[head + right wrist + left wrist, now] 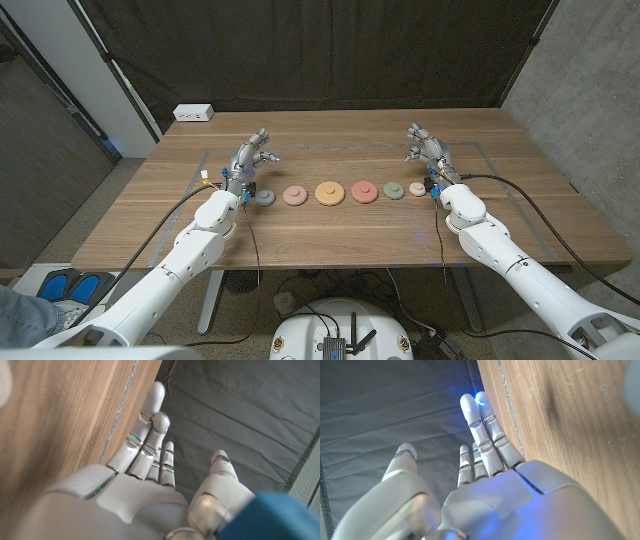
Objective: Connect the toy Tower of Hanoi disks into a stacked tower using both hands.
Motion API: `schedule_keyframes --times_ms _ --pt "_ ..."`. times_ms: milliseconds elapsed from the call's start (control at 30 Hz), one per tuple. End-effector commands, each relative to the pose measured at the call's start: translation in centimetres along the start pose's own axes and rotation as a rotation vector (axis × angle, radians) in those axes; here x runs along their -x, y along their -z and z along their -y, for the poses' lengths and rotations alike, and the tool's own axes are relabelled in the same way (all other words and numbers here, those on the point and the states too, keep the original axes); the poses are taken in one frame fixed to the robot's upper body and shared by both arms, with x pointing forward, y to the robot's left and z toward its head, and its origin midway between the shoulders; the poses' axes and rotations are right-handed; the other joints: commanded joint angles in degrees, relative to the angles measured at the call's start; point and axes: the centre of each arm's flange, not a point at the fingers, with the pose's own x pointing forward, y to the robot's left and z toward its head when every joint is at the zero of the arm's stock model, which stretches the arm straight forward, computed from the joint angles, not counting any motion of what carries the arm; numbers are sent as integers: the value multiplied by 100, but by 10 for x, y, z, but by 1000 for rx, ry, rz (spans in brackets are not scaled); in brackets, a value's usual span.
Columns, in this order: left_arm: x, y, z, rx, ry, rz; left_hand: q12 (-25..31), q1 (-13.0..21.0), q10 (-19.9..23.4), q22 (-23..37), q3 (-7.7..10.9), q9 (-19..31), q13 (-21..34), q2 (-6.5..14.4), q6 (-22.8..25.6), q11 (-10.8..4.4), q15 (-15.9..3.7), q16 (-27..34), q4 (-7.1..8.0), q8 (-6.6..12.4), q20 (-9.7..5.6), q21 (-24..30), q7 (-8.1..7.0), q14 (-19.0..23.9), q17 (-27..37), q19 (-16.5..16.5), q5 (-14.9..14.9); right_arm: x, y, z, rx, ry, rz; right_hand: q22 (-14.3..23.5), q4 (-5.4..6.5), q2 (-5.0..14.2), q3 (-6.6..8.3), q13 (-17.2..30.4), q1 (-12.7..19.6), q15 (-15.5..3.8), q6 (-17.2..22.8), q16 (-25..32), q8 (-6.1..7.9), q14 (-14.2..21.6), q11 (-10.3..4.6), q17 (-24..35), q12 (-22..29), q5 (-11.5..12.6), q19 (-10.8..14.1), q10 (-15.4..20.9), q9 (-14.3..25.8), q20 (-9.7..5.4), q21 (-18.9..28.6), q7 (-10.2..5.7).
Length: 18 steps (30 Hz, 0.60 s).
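Several toy disks lie in a row across the middle of the table: a grey disk [265,197], a pink disk [294,195], a large orange disk [330,192], a red disk [364,191], a green disk [393,190] and a small tan disk [418,189]. My left hand [248,158] stands just behind the grey end of the row, fingers apart and holding nothing. My right hand [427,148] stands behind the tan end, also empty with fingers spread. In the wrist views the left hand [485,475] and the right hand [145,475] stand on edge beside the wood, fingers straight.
A white power strip [194,113] lies at the table's far left corner. A faint taped outline [340,146] frames the work area on the wooden table [340,235]. A dark curtain hangs behind the table.
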Motion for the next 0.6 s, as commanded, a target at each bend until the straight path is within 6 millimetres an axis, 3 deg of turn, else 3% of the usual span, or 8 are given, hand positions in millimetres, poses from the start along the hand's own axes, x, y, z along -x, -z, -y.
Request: schedule_keyframes --times_ms 33,367,467,600 --pt "0 -1 2 -29 4 4 49 162 38 3 40 4 41 24 37 -56 -441 59 -42 -13 -102 67 60 31 23 52 45 3 -2 2 40 8 -3 12 -31 -50 100 28 210 -463 -39 52 -31 -29 -74 43 -47 76 -30 3 15 -147 38 -13" --pt "-1 -8 2 -80 1 15 70 1046 3 25 353 13 124 104 -35 -167 -471 268 -148 -93 -188 197 -7 -65 102 -6 277 6 -7 1 103 31 7 -33 -81 -272 317 84 932 -464 -73 192 -78 -102 -121 21 -76 270 -44 4 33 -152 89 -39" --pt "0 -9 3 -95 -13 22 109 1354 72 16 416 28 158 53 1 -311 -471 372 -147 -76 -235 262 -130 -47 125 19 359 6 -7 0 128 47 11 -32 -51 -341 382 144 1206 -466 8 216 -50 -118 -273 -51 -11 361 -61 166 50 -147 131 -126" --pt "0 -10 3 -117 -15 33 125 1494 105 11 414 37 177 -16 30 -338 -468 431 -137 -65 -288 321 -184 -31 123 85 392 8 -8 -1 144 59 14 -27 -29 -389 409 204 1382 -466 73 312 -27 -37 -368 -38 27 422 -50 268 67 -144 183 -194"
